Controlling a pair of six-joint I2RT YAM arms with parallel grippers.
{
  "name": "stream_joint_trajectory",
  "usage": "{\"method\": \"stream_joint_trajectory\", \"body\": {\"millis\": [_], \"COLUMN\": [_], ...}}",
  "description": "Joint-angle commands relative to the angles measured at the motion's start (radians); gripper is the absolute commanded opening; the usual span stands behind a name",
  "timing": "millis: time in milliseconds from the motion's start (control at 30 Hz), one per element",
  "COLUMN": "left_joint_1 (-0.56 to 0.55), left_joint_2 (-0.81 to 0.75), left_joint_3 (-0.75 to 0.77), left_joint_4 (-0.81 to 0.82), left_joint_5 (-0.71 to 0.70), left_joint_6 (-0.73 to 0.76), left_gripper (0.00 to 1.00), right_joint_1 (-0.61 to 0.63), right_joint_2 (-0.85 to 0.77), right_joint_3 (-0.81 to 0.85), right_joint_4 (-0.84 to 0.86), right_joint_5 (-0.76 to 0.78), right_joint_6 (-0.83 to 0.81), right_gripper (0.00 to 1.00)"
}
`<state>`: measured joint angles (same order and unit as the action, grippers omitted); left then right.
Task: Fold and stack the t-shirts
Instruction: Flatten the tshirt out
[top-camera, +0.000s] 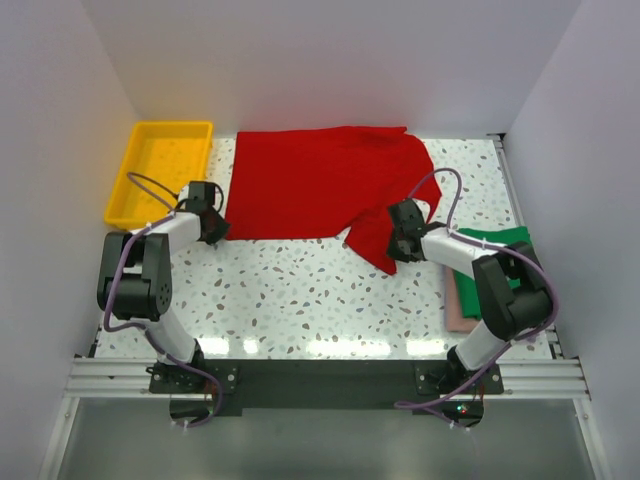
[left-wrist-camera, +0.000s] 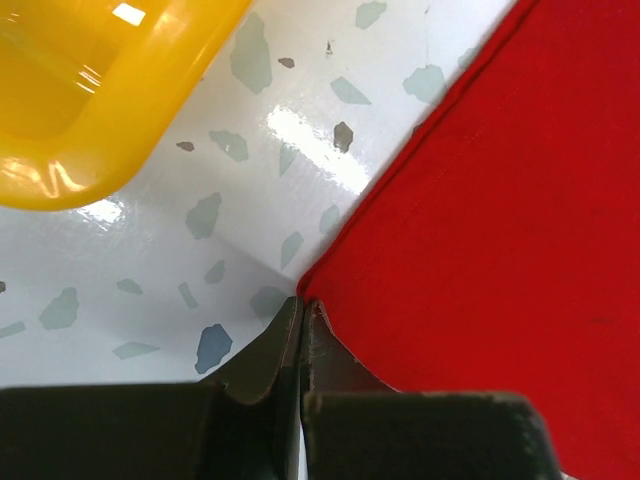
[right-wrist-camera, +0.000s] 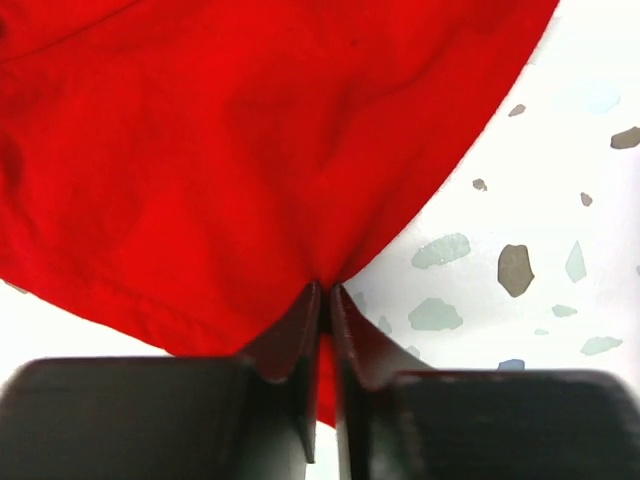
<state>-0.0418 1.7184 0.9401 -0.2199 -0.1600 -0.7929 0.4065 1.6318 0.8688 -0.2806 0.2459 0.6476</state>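
A white speckled table (top-camera: 300, 290) fills the view from above, with two robot arms mounted at its near edge. A large red t-shirt (top-camera: 310, 185) lies spread across the far middle of the table, mostly flat, with one part bunched and trailing toward the near right. A yellow bin (top-camera: 165, 165) sits at the far left corner, just beside the shirt. At the right edge lies a folded green shirt (top-camera: 505, 238) on top of a pink one (top-camera: 458, 315). The left gripper (top-camera: 215, 228) is at the shirt's near left corner, and its wrist camera shows its fingers (left-wrist-camera: 270, 350) clenched on that corner tip. The right gripper (top-camera: 400, 245) is at the trailing part, its fingers (right-wrist-camera: 290, 335) pinched together with red cloth caught between them.
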Motion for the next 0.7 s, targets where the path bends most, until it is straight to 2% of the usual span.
{"method": "stream_joint_trajectory", "body": {"millis": [0,67,400,467,667], "left_joint_1": [-0.003,0.000,0.042,0.077,0.103], "left_joint_2": [-0.036,-0.052,-0.175,-0.220,-0.356], "left_joint_3": [0.031,0.026,-0.052,-0.083,-0.172], "left_joint_4": [-0.024,-0.035,-0.062,-0.072,-0.107], "left_joint_5": [-0.052,-0.058,-0.047,-0.044,-0.052], "left_joint_6": [0.015,0.015,0.031,0.037,0.050], "left_gripper": [0.00,0.00,0.00,0.00,0.00], "right_joint_1": [0.014,0.014,0.014,0.015,0.014], "right_joint_2": [0.014,-0.035,-0.324,-0.371,-0.611], "right_joint_3": [-0.034,-0.040,-0.102,-0.131,-0.217], "right_joint_4": [-0.048,-0.066,-0.204,-0.224,-0.327], "right_joint_5": [-0.010,-0.008,-0.057,-0.071,-0.117], "right_joint_6": [0.017,0.014,0.001,0.007,0.024], "right_gripper": [0.06,0.00,0.00,0.00,0.00]}}
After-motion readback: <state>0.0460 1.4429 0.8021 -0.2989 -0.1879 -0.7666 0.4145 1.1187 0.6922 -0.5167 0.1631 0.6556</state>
